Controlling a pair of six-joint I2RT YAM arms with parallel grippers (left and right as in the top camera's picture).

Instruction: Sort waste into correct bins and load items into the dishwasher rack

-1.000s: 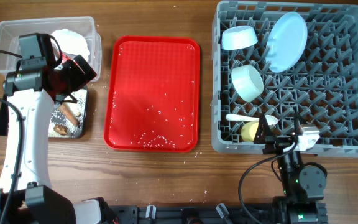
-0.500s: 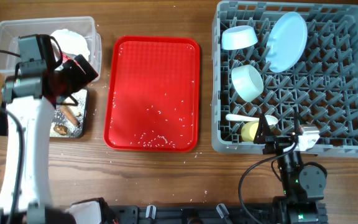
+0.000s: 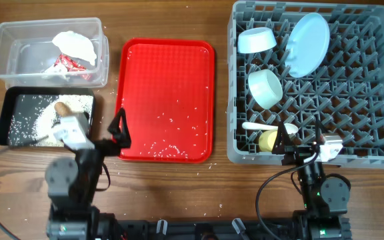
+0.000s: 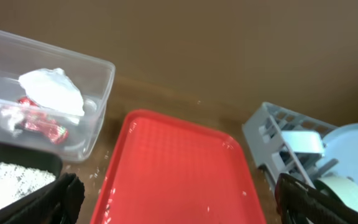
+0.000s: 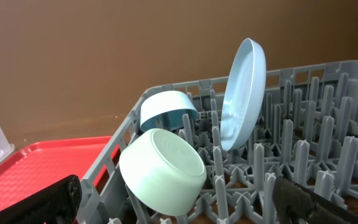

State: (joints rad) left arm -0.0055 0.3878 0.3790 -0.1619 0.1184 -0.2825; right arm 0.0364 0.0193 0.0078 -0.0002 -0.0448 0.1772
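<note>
The clear tub (image 3: pixel 19 52) holds crumpled white paper (image 3: pixel 76 45) and the red-and-white wrapper (image 3: pixel 64 63); both also show in the left wrist view (image 4: pixel 51 90) (image 4: pixel 39 121). The black tray (image 3: pixel 9 113) holds rice (image 3: pixel 32 115) and a brown stick (image 3: pixel 63 107). The grey rack (image 3: pixel 352 100) holds the plate (image 3: pixel 309 43), two bowls (image 3: pixel 257 40) (image 3: pixel 265 88), the spoon (image 3: pixel 257 125) and the yellow cup (image 3: pixel 268 141). My left gripper (image 3: pixel 115 130) (image 4: pixel 179 202) is open and empty at the red tray's front left corner. My right gripper (image 3: pixel 285 141) (image 5: pixel 179 208) is open and empty at the rack's front edge.
The flat red tray (image 3: pixel 165 67) lies in the middle with loose rice grains (image 3: pixel 165 148) scattered near its front. A few grains lie on the wooden table around it. In the right wrist view a mint bowl (image 5: pixel 163 171) leans on the pegs close to the jaws.
My left arm has pulled back from over the tub and most of the black tray to the red tray's left edge. The tub is now uncovered, the black tray only partly. The right arm has not moved.
</note>
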